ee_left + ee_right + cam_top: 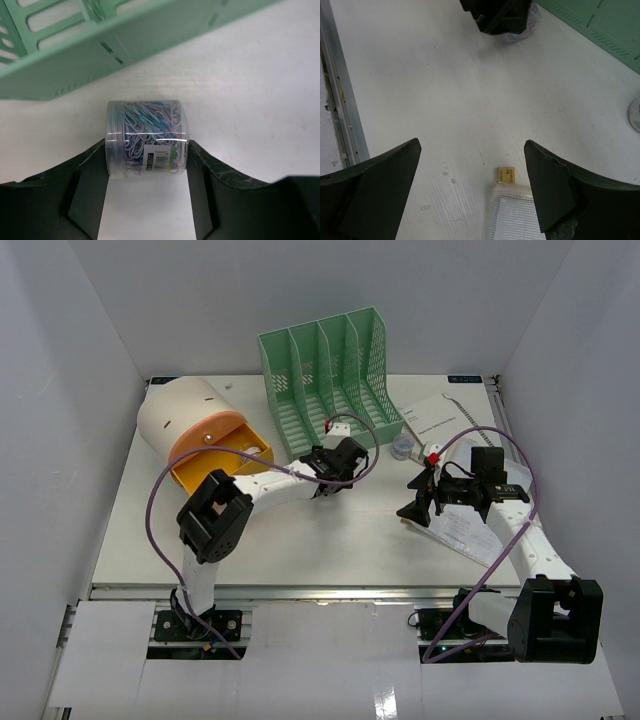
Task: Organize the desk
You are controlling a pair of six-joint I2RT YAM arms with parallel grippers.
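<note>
- Left fingers [85, 185]: narrow, one pad against each flat end of the jar of paper clips [146, 135]. The jar lies on its side on the bench [260, 100], between the fingers.
- Only the tips reach the jar, and most of it sticks out beyond them. We judge this hold shallow, so we should slide forward until the pads cover the end faces, then squeeze.
- The jar is smooth, clear and round, so we expect it could pivot or roll. Lift straight and slowly.
- Green file rack [100, 50]: its wall stands just beyond the jar, so the advance should stop short of it.
- Right fingers [380, 185]: wide and holding nothing, above the bench. A mesh pouch [515, 215] lies between them at the near edge. We would leave this arm parked.
</note>
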